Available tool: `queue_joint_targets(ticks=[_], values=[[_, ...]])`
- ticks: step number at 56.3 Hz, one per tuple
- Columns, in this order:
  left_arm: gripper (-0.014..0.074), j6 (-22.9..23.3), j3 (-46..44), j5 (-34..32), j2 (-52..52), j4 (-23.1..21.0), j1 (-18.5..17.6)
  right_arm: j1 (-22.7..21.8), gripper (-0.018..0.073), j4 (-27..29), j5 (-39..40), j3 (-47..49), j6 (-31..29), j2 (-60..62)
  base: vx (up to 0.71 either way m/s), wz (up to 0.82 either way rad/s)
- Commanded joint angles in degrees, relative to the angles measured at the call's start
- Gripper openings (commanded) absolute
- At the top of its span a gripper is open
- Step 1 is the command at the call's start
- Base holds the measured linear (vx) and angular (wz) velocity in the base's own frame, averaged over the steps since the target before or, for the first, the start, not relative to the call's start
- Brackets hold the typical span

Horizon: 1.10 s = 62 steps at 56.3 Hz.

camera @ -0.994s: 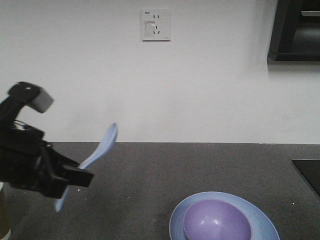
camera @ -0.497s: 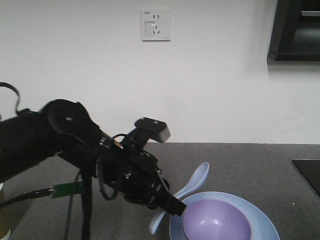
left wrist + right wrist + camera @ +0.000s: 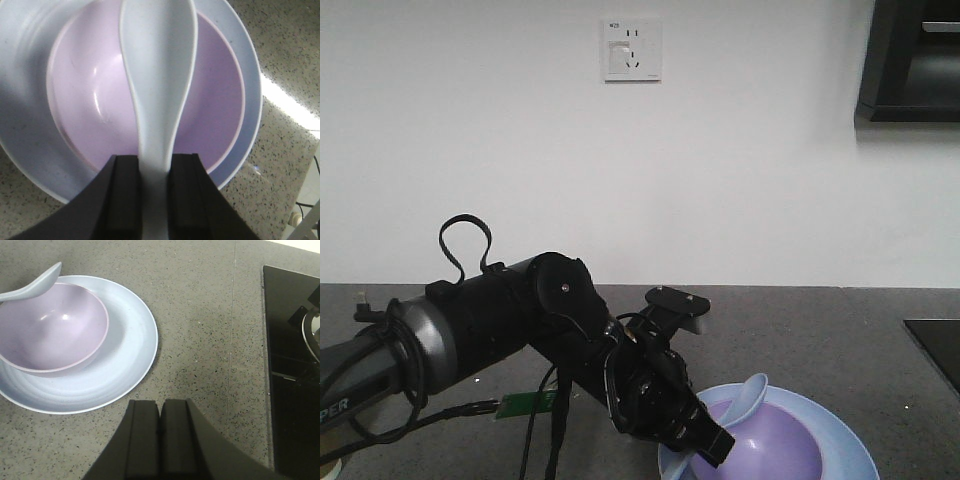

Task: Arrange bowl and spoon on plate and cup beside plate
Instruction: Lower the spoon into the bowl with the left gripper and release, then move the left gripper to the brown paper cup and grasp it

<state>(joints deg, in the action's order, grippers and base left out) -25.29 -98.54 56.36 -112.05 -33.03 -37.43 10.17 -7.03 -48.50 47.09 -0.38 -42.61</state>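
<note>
The lavender bowl (image 3: 780, 440) sits inside the pale blue plate (image 3: 845, 450) on the dark counter. My left gripper (image 3: 705, 445) is shut on the handle of the pale blue spoon (image 3: 752, 393), whose scoop reaches over the bowl's rim. In the left wrist view the spoon (image 3: 157, 75) lies lengthwise above the bowl (image 3: 85, 100) and plate (image 3: 20, 75), held by the left gripper (image 3: 152, 165). My right gripper (image 3: 160, 405) is shut and empty, over bare counter right of the plate (image 3: 125, 360), bowl (image 3: 50, 330) and spoon (image 3: 35, 284). The cup is hidden.
A black cooktop (image 3: 292, 365) is set into the counter at the right, with a pot's edge (image 3: 312, 330) on it. The white wall with a socket (image 3: 632, 49) backs the counter. A dark cabinet (image 3: 910, 60) hangs at the top right.
My left arm has swung from the far left to the plate, carrying the spoon down until its scoop is over the bowl. Bowl and plate have not moved.
</note>
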Motion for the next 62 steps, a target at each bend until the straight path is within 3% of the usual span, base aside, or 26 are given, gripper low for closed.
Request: queue_joint_targets(ticks=[1,16,23,28,36,43,53,58,62], values=[[0.0191,0.45,-2.11,-2.70,3.23,-2.52,-0.15,-0.03,-0.0011,-1.15,4.52,1.54,-0.20,0.22,0.00,0.00],[0.0479,0.36,-2.11,-2.69,3.23,-2.47,-0.58,-0.03,-0.0011,-1.15,4.76,1.54,-0.20,0.22,0.00,0.00],[0.0548,0.31,-2.11,-2.69,3.75,-2.05,-0.58,-0.03,-0.0011,-1.15,4.77,1.54,-0.20,0.22,0.00,0.00],[0.0568,0.31,-2.11,-2.37,5.67,0.88,-0.58,-0.03,-0.0011,-1.15,4.83,1.54,-0.20,0.22,0.00,0.00],[0.0570,2.30,-2.11,-1.29,11.09,12.20,-0.58,-0.03,-0.0011,-1.19,5.66,1.54,-0.20,0.22,0.00,0.00],[0.0570,11.05,-2.11,0.89,16.22,26.05,-0.47,-0.03,-0.0011,-1.13,6.38,1.54,-0.20,0.22,0.00,0.00],[0.0570,22.04,-2.00,11.35,21.99,46.86,1.39,-0.03,-0.0011,-1.13,7.46,1.54,-0.20,0.22,0.00,0.00],[0.0570,23.08,-1.84,15.49,23.63,51.98,4.01,-0.03,-0.0011,-1.09,8.29,1.54,-0.14,0.22,0.00,0.00],[0.0570,23.05,-1.66,15.43,25.00,52.32,6.80,-0.03,-0.0011,-1.09,8.79,1.54,-0.14,0.22,0.00,0.00]])
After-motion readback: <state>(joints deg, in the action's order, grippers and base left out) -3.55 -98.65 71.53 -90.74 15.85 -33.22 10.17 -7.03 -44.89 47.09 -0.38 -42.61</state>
